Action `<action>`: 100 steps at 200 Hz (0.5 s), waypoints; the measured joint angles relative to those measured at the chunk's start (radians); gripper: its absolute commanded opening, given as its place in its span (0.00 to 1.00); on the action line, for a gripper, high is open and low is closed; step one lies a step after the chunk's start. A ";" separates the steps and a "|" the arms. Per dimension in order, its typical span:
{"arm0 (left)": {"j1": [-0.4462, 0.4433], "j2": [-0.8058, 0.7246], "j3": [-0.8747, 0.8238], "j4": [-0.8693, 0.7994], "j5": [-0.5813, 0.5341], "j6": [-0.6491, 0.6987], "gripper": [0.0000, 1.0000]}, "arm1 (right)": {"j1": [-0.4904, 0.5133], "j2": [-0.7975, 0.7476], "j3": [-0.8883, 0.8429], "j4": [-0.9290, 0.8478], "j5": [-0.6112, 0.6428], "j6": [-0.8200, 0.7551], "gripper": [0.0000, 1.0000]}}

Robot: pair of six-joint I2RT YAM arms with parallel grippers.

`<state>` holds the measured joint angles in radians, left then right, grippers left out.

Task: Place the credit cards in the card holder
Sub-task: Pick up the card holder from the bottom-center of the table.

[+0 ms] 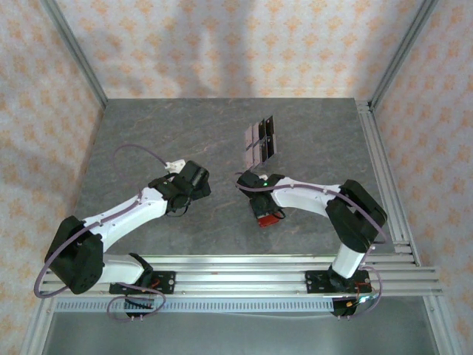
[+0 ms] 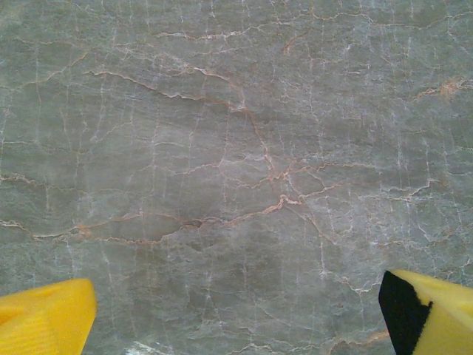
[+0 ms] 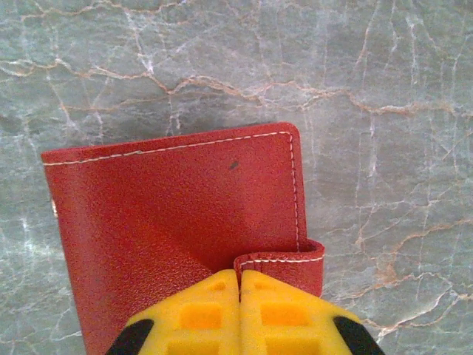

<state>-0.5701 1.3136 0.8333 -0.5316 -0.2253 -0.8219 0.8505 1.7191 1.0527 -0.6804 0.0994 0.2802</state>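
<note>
My right end effector [image 3: 239, 314] has its yellow fingers [image 3: 199, 318] pressed together, clamped on the closing flap of the card holder [image 3: 177, 200]. The red leather creases toward the seam between them, and the stitched flap curls up just to the right of the fingers. The card holder lies on the grey marbled worktop [image 1: 148, 133], at the tip of my right arm, its stitched far edge slightly tilted. The credit cards [image 1: 260, 140] lie in a tight slanted cluster farther back on the worktop, apart from the card holder. My left end effector [image 2: 236, 325] stands wide apart above bare worktop on the left, holding nothing.
</note>
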 measured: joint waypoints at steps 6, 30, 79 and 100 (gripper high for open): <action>0.000 0.000 0.000 0.000 0.000 0.000 1.00 | 0.000 -0.002 0.000 0.000 0.000 -0.001 0.00; 0.000 0.000 0.000 0.000 0.008 0.000 1.00 | 0.000 -0.013 0.000 0.000 -0.009 -0.001 0.00; 0.000 0.000 0.000 0.034 0.084 -0.013 1.00 | 0.000 -0.106 -0.001 0.015 -0.080 0.016 0.00; 0.000 0.000 0.000 0.067 0.125 -0.024 1.00 | 0.000 -0.128 0.000 0.029 -0.109 0.028 0.00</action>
<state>-0.5701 1.3136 0.8333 -0.4648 -0.1001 -0.8463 0.8505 1.5909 1.0531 -0.6518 -0.0093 0.3080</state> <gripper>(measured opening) 0.998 0.041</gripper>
